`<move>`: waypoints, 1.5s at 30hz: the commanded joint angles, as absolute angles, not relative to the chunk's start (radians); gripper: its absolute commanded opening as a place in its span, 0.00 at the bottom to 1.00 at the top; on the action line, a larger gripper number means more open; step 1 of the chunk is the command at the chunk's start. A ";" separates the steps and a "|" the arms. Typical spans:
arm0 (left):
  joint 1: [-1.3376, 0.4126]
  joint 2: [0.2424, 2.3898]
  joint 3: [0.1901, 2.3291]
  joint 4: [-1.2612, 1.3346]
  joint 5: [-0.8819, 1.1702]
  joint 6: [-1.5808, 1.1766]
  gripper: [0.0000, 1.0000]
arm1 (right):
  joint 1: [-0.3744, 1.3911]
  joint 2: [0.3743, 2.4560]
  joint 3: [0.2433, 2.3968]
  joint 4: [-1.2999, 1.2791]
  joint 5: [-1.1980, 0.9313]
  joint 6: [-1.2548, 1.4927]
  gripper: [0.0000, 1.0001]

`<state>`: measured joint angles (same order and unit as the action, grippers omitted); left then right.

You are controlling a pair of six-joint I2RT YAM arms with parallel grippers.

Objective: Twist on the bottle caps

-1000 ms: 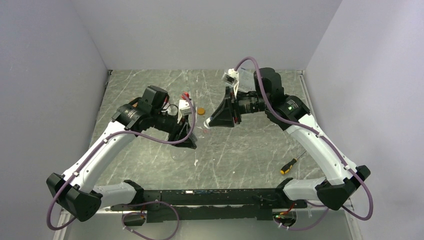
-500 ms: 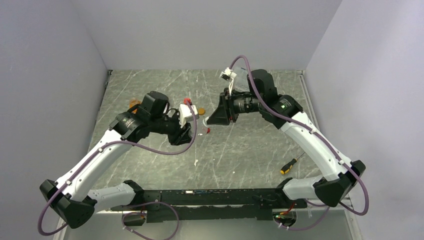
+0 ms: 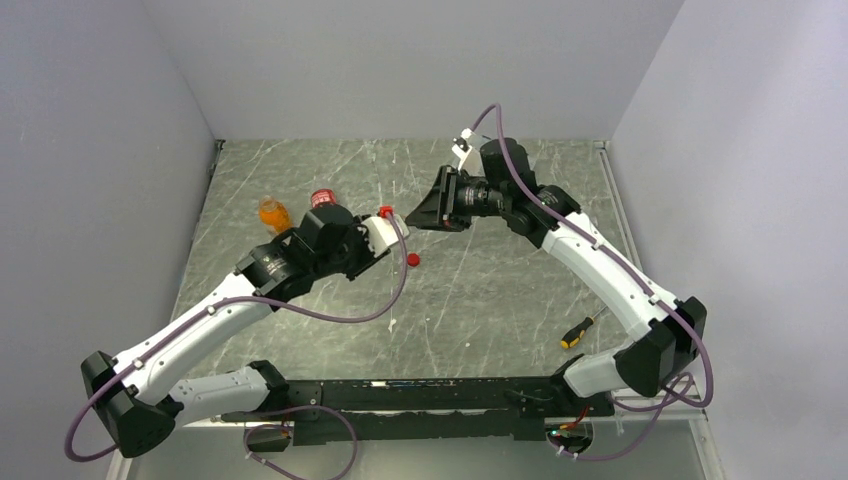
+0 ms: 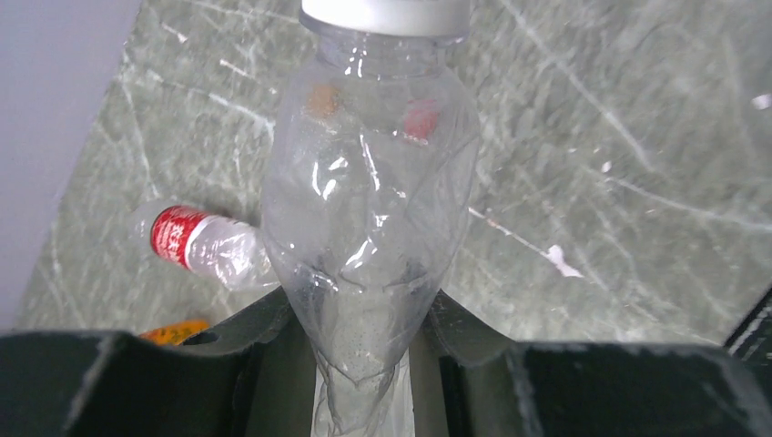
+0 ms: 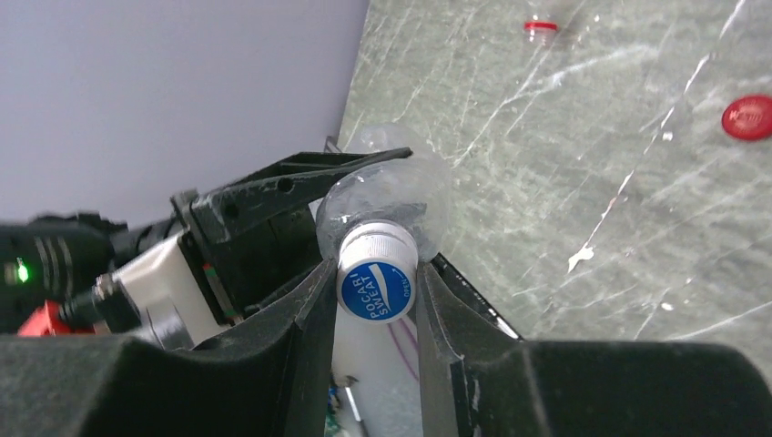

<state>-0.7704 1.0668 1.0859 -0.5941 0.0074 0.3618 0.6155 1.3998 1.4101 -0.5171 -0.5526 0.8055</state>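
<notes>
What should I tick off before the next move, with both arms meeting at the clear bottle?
1. The clear bottle clamped at its lower end by the left jaws: ok.
2. The blue-and-white cap pinched from both sides by the right jaws: ok.
3. That cap sitting on the bottle's neck: ok.
4. Threads fully tightened: cannot tell.
5. Bottle walls uncrushed: not ok, creased above the grip.
6. The red cap loose on the table, clear of both arms: ok.
</notes>
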 commanded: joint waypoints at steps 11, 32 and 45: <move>-0.867 1.029 1.058 -0.227 -0.092 0.374 0.00 | 0.651 1.448 1.454 -0.616 -0.474 0.924 0.45; -0.596 1.108 1.102 -0.568 0.964 0.262 0.00 | 0.593 1.148 1.521 -0.774 -0.631 0.079 0.88; -0.595 1.158 1.125 -0.600 1.080 0.268 0.00 | 0.670 1.190 1.544 -0.799 -0.714 0.009 0.70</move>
<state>-0.5987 1.1557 1.0801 -0.6090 0.9974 0.2665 0.6392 1.1698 1.5246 -0.7982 -0.6899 0.0563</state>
